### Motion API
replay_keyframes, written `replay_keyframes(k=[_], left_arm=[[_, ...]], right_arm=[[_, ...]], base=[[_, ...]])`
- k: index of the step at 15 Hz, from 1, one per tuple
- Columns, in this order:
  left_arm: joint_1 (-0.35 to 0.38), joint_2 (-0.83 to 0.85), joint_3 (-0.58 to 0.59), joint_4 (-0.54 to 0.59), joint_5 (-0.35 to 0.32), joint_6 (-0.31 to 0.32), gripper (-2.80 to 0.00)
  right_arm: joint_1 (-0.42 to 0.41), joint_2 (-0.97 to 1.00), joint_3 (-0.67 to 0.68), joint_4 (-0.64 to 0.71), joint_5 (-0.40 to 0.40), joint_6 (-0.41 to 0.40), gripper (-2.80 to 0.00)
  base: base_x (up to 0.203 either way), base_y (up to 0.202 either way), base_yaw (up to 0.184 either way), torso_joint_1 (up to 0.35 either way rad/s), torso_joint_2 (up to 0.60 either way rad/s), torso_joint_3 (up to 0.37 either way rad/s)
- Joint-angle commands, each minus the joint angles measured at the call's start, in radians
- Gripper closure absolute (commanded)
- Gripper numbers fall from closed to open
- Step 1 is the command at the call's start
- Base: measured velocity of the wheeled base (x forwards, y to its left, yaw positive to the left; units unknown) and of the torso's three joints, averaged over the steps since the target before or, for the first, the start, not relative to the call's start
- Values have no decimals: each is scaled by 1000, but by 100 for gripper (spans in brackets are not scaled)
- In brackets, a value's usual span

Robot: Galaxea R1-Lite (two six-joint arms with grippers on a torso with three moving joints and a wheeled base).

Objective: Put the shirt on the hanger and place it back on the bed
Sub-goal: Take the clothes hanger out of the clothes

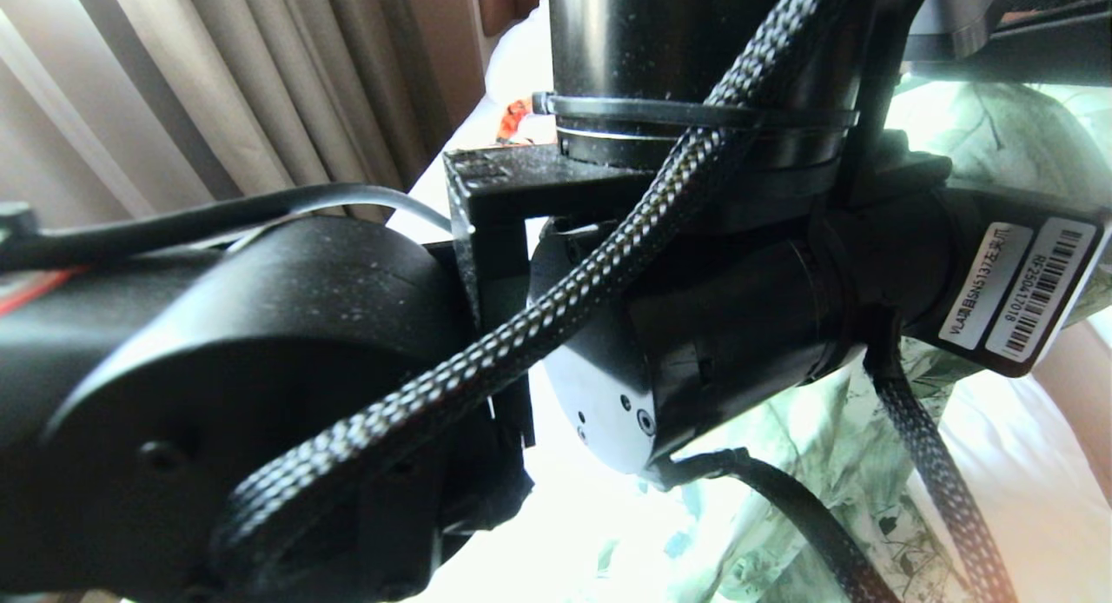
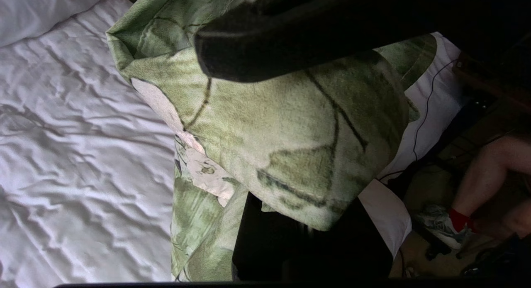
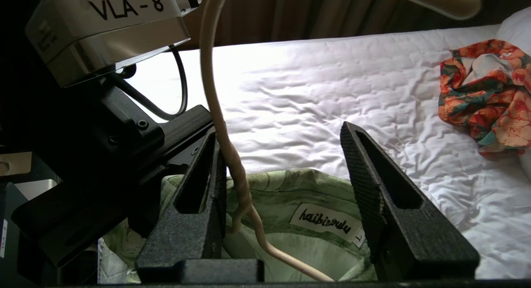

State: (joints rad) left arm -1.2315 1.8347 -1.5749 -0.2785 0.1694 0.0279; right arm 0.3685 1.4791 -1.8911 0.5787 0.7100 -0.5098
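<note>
Wrinkled white sheets of the bed [image 3: 332, 97] fill the background, with beige curtains [image 1: 217, 82] hung behind, so it's a bedroom job.

Nearest the right wrist camera, the right end effector [image 3: 282, 192] is seen with its two black ribbed fingers [image 3: 373, 184] standing partly apart. The stem of the thin cream-white wire hanger [image 3: 215, 113] runs right alongside the inner face of one finger, maybe touching it, but nothing is actually clamped. Just past the fingers, the light green leaf-print shirt [image 3: 282, 188] is seen with its collar and label facing up, and the hanger wire dips down into the neck opening.

The left end effector [image 2: 290, 126] is pinched shut on a fold of the shirt, which is held lifted above the sheets. Most of the head view is blocked by the arms.

For this step, the wire probably should be centred between the fingers before they're closed, and the collar kept taut by the left side so the shoulders can be seated evenly.

Further back, an orange-and-dark-green crumpled garment [image 3: 485, 93] is lying near a pillow. A person's leg [image 2: 489, 176] can be spotted beside the bed.
</note>
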Motion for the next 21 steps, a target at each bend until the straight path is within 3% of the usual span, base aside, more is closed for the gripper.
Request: replay_keyframes(k=[1,11,12,15,21], left_arm=[[0,-5,7,-2,1,0,0],[1,-59,67,-5,-1,-11,0],[1,-63,79,-5,-1,-11,-280],[0,-84,101,-6,-2,-12,-280],[-4,-226,263,-21,2,-5,-280]], right_arm=[[9,12,1,0,3,-1,0],[12,4,-10,-2,-40,1,0],[12,4,-10,-2,-40,1,0],[12,4,-22,-2,-40,1,0],[4,10,-27,-26,-92,15,0]], base=[[0,0,0,0,0,0],[0,0,0,0,0,0],[0,0,0,0,0,0],[0,0,0,0,0,0],[0,0,0,0,0,0]])
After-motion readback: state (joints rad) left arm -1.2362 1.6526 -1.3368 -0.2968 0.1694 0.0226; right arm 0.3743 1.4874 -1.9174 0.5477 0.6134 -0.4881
